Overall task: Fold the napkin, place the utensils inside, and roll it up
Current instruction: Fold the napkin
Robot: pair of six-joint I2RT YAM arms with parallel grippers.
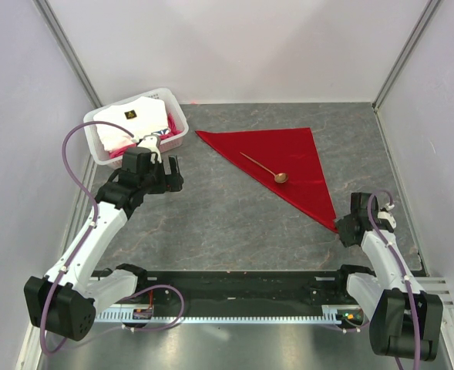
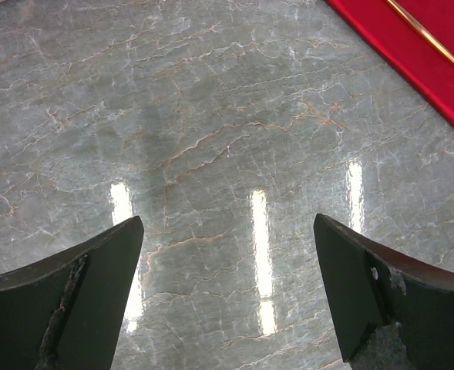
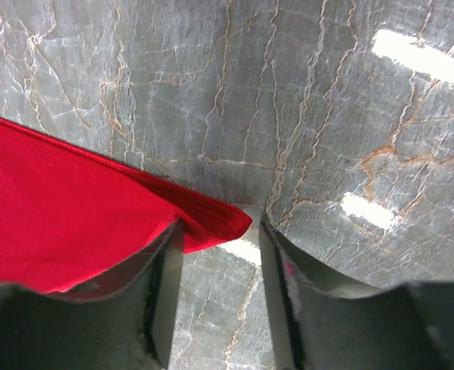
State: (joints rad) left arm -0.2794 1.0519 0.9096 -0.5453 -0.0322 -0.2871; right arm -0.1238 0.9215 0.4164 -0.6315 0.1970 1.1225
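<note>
The red napkin [image 1: 284,158] lies folded into a triangle on the grey marble table, its long point toward the near right. The small gold-coloured metal spoon [image 1: 262,166] lies on the napkin, bowl toward the near right. My right gripper [image 1: 348,224] sits at the napkin's near-right corner. In the right wrist view it [image 3: 220,258] is open, with the napkin's corner tip [image 3: 211,218] lying between the jaws. My left gripper [image 1: 173,173] is open and empty over bare table left of the napkin. In the left wrist view [image 2: 227,258] the napkin [image 2: 400,38] and spoon handle [image 2: 432,42] show at top right.
A white basket [image 1: 102,149] holding white and pink patterned fabric [image 1: 138,119] stands at the back left, just behind my left arm. White walls enclose the table on three sides. A black rail [image 1: 234,285] runs along the near edge.
</note>
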